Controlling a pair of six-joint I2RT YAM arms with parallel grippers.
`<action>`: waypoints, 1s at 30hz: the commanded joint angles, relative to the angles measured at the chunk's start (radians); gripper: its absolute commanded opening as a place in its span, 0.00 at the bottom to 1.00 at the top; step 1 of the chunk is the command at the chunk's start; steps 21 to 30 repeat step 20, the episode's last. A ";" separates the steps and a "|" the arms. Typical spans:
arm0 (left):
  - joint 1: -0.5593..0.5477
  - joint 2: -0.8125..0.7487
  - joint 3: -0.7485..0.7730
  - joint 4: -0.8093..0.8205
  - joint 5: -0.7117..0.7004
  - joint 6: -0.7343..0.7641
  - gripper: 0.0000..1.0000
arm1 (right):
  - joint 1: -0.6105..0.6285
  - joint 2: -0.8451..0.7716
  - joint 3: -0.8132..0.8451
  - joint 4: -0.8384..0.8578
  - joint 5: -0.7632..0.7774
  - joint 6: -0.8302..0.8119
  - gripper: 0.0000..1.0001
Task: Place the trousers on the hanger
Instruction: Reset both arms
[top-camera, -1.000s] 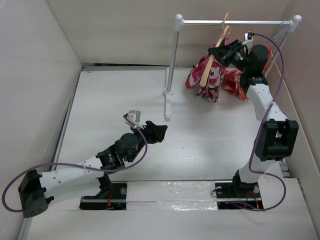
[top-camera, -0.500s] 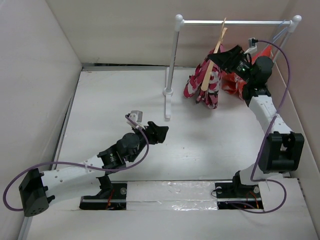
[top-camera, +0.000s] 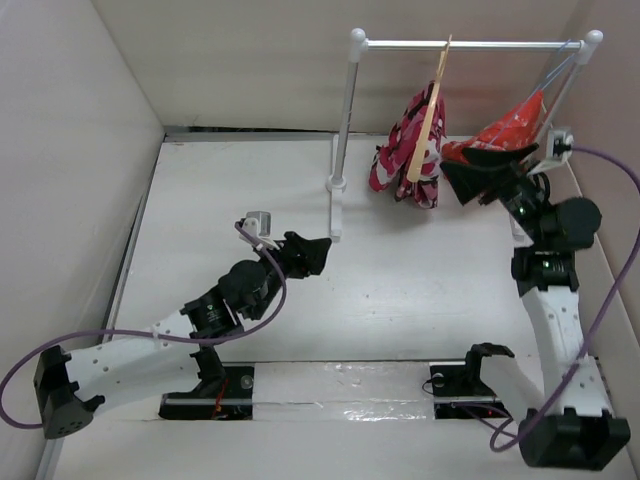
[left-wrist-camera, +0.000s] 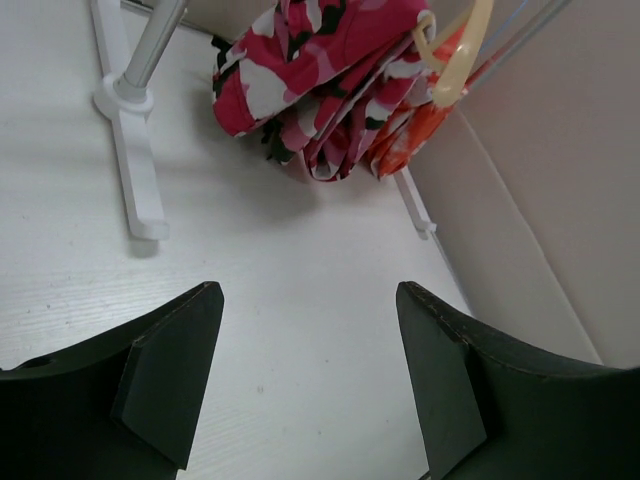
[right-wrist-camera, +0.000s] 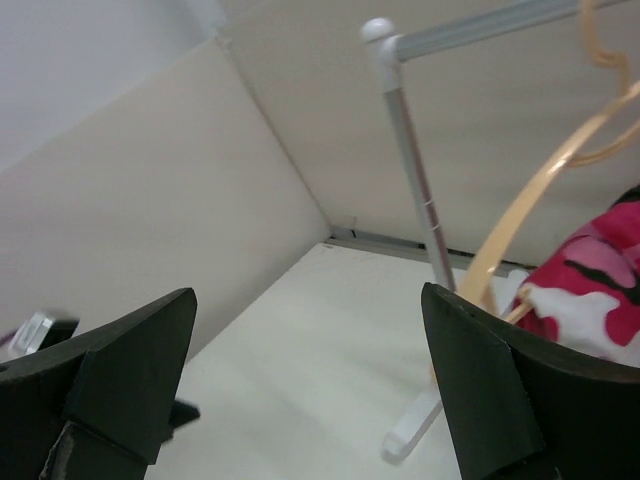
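Toward one o'clock on the white bench (top-camera: 250, 180), we see the long soft trousers in pink, red, white and black camouflage print (top-camera: 402, 150). They are draped in a bunch over the thin pale beige wooden hanger (top-camera: 432, 105), whose hook sits on the white metal rail with ball-topped posts (top-camera: 500, 44).

The right arm's fingers (top-camera: 475, 175) stand spread wide and hold nothing. They are just beside the trousers, at their three o'clock side, below a smaller red-orange cloth with white marks (top-camera: 510, 125). The left arm's fingers (top-camera: 312, 252) are also wide open and empty, well apart from the trousers at eight o'clock.

The trousers' long axis runs down from the hanger toward the bench, folded double, with the loose ends pointing to six o'clock. We cannot tell whether they touch the bench. The hanger shows nearly edge-on, leaning toward seven o'clock.

We judge the risks to be these. The cloth looks unevenly gathered, so its heavier side could drag it off. The right fingers, being so near, could also catch the hanger or either cloth when they move, and swing the hook off the rail.
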 joint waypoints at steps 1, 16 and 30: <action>0.003 -0.080 0.036 0.010 -0.041 0.028 0.68 | 0.045 -0.156 -0.103 0.001 -0.065 -0.068 1.00; 0.003 -0.440 -0.139 -0.231 -0.115 -0.158 0.67 | 0.176 -0.697 -0.375 -0.661 0.044 -0.415 1.00; 0.003 -0.394 -0.131 -0.216 -0.092 -0.187 0.68 | 0.176 -0.694 -0.383 -0.647 0.037 -0.412 1.00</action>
